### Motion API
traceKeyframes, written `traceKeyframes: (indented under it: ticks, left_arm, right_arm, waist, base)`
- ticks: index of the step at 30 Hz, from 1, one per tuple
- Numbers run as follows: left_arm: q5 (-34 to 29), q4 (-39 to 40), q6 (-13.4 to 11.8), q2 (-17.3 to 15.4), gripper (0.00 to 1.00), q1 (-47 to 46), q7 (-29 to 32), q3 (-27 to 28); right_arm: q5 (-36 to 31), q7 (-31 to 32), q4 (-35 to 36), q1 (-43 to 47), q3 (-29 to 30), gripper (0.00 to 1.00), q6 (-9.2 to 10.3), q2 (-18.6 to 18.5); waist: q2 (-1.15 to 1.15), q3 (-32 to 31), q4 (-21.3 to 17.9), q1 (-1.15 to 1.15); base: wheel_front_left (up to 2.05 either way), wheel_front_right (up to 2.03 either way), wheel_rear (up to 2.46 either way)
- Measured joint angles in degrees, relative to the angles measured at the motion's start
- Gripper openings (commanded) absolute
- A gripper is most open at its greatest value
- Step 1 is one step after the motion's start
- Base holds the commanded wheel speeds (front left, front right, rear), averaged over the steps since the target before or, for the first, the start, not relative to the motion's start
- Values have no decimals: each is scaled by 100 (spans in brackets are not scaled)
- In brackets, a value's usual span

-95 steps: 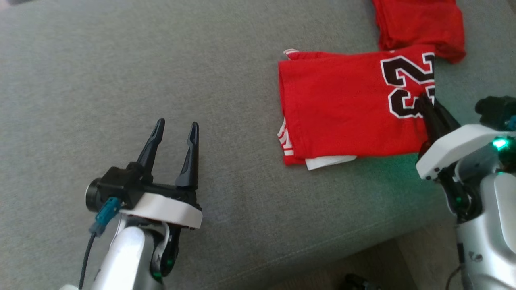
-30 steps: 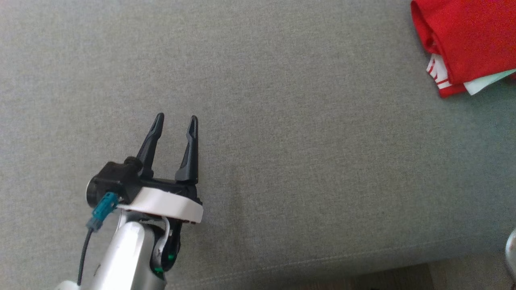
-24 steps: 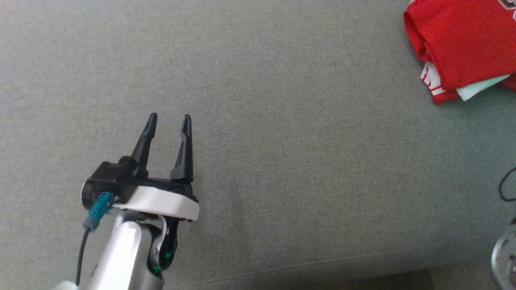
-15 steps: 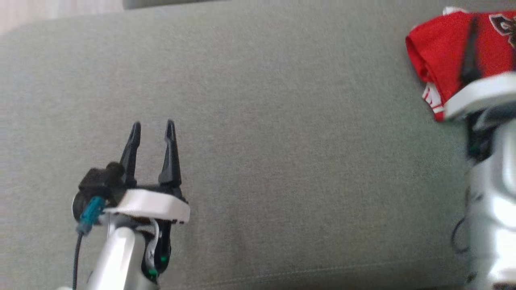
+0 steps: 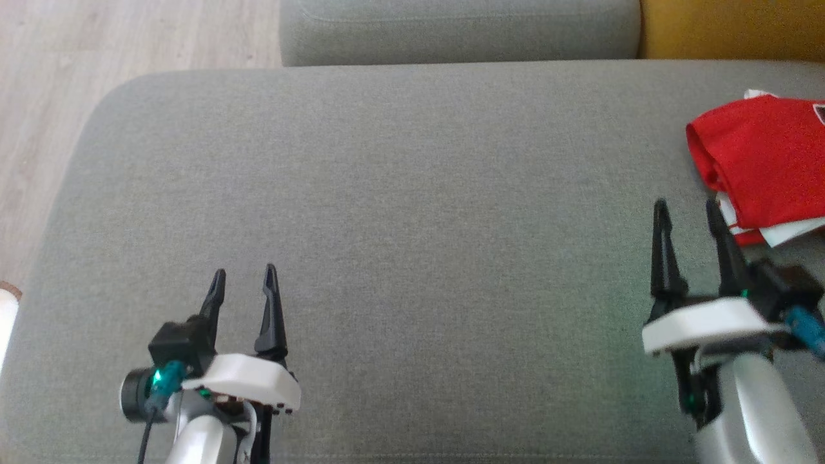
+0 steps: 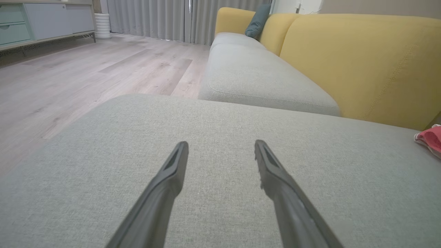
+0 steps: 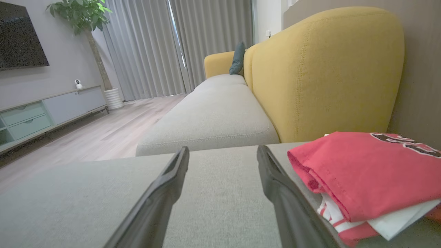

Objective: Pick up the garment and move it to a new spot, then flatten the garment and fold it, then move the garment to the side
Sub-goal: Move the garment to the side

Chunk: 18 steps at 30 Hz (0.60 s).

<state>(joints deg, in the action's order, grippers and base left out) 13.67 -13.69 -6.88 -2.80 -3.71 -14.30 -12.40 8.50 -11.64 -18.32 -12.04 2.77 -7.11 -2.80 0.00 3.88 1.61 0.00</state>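
Two pincers, left pincer (image 5: 244,270) and right pincer (image 5: 685,205), hover with jaws spread and empty over the grey fabric sofa cushion (image 5: 412,193). The folded red cloth garment with white trim (image 5: 760,154) lies at the cushion's right end, just ahead and right of the right pincer and well apart from the left. The head view's edge cuts off its right part, so its long axis cannot be judged.

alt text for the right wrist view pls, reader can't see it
A folded red garment lies on the grey cushion, close to the right of the right gripper, whose two dark fingers stand open and empty. Behind rise a yellow sofa back and grey curtains.
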Motion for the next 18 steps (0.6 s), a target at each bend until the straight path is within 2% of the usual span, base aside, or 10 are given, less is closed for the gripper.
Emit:
traceKeyframes:
  ticks: [7,18]
  left_arm:
    - [-56,-151,7,-1,100,144,0,-112]
    - [-56,-169,24,-1,100,140,0,-270]
  right_arm:
    - [60,-112,153,649,-153,100,0,4]
    - [111,-207,287,787,-383,100,0,12]
  waist:
    - [0,-142,76,0]
    - [0,-219,-56,0]
  base:
    - [0,0,0]
    - [0,0,0]
